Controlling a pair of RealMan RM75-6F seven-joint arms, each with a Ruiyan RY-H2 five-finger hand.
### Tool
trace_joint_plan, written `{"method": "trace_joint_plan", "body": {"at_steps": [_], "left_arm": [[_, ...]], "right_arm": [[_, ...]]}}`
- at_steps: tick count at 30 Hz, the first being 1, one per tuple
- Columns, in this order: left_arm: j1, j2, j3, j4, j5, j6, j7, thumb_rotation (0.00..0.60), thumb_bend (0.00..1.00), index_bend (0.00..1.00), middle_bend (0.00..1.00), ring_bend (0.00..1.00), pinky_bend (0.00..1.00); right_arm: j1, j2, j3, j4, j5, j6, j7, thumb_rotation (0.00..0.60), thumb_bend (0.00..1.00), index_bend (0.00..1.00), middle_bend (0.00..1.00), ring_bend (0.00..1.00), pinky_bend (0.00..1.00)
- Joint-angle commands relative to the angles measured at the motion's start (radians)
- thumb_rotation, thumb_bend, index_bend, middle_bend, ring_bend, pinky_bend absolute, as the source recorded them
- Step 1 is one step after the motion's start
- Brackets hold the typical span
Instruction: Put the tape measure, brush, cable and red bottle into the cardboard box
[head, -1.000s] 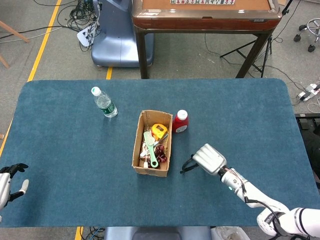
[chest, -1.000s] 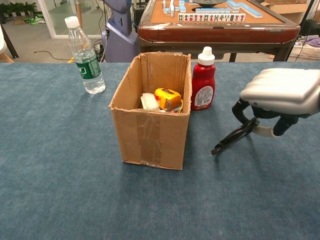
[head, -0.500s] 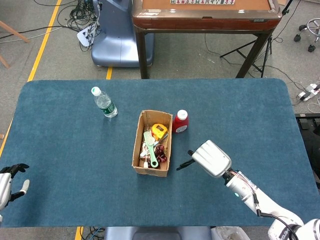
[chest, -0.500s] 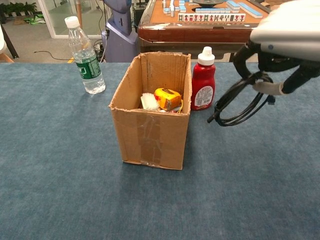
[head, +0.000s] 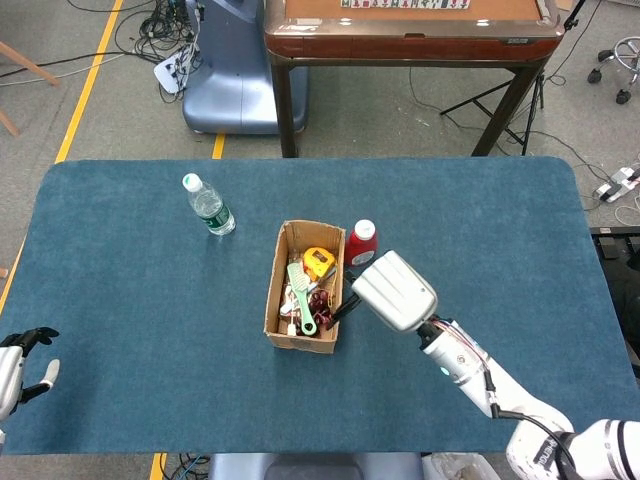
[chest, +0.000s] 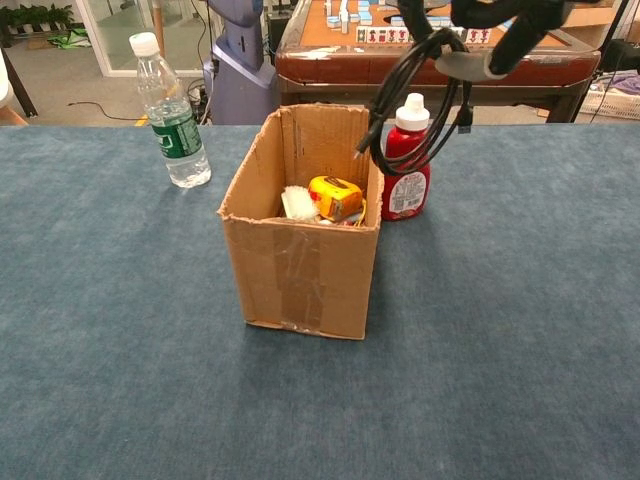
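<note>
Open top of the box, crowded right edge

The cardboard box (head: 304, 288) stands open upward, though the tape measure (chest: 335, 197) and brush (head: 301, 297) already fill much of its floor. The red bottle (chest: 405, 166) stands upright just beside the box's right wall, narrowing any approach from that side. The right robot hand (head: 394, 290) hangs above that wall with the looped black cable (chest: 418, 98) dangling over bottle and rim. The clear water bottle (head: 208, 205) stands well apart to the left on the tabletop (head: 120, 300), where broad bare cloth lies; the left robot hand (head: 18, 370) sits at its near-left edge.

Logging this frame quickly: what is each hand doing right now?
Left hand: holds nothing, fingers apart.
Right hand: holds the black cable, lifted beside the cardboard box.
</note>
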Motion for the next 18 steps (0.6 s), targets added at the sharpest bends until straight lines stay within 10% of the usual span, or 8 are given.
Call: {"method": "trace_joint_plan", "body": {"at_steps": [1, 13, 18], "left_arm": [[0.001, 0.001, 0.000, -0.001, 0.002, 0.001, -0.001, 0.600, 0.35, 0.34, 0.41, 0.35, 0.55], [0.004, 0.010, 0.002, -0.004, 0.009, 0.004, -0.026, 0.600, 0.35, 0.34, 0.41, 0.35, 0.55], [0.006, 0.012, 0.003, -0.004, 0.015, 0.009, -0.032, 0.600, 0.35, 0.34, 0.41, 0.35, 0.55]], "right_arm": [[0.051, -0.056, 0.045, 0.028, 0.069, -0.013, -0.028, 0.600, 0.52, 0.67, 1.00, 1.00, 1.00], [0.187, -0.244, 0.100, 0.253, 0.209, -0.071, 0.024, 0.600, 0.41, 0.64, 1.00, 1.00, 1.00], [0.207, -0.287, 0.082, 0.302, 0.209, -0.050, 0.010, 0.600, 0.03, 0.24, 1.00, 1.00, 1.00]]}}
